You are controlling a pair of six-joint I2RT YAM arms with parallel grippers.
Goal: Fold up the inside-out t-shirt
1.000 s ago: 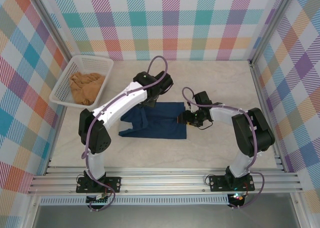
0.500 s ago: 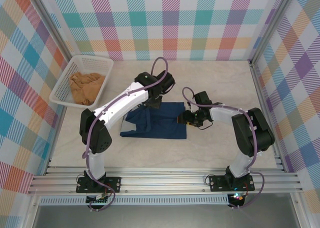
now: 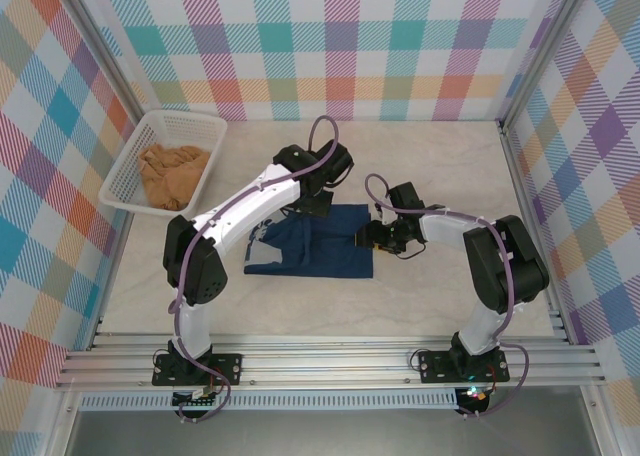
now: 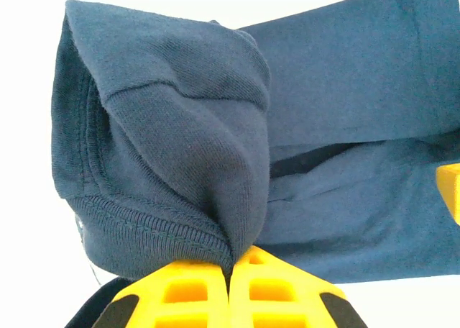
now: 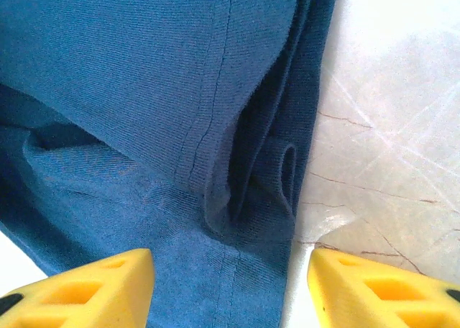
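Note:
The inside-out t-shirt [image 3: 330, 251] is dark navy and lies partly folded at the table's middle. My left gripper [image 3: 312, 204] hovers over its far edge. In the left wrist view the yellow fingers [image 4: 183, 288] are pressed together, shut on a bunched fold with a stitched hem [image 4: 151, 224], and the cloth hangs lifted above the rest of the t-shirt [image 4: 359, 105]. My right gripper [image 3: 373, 236] is low at the shirt's right edge. Its fingertips [image 5: 97, 281] stand wide apart, open, over the layered edge [image 5: 251, 191], which lies between them.
A white basket [image 3: 128, 164] at the far left holds a tan-orange garment [image 3: 172, 171]. Checked walls and metal rails enclose the table. Bare marbled tabletop [image 3: 440, 166] lies behind and to the right of the shirt, and more of it shows in front.
My left gripper has moved right and slightly toward the front, dragging the held fold with it, so the shirt's left part has drawn in. The right arm has stayed put.

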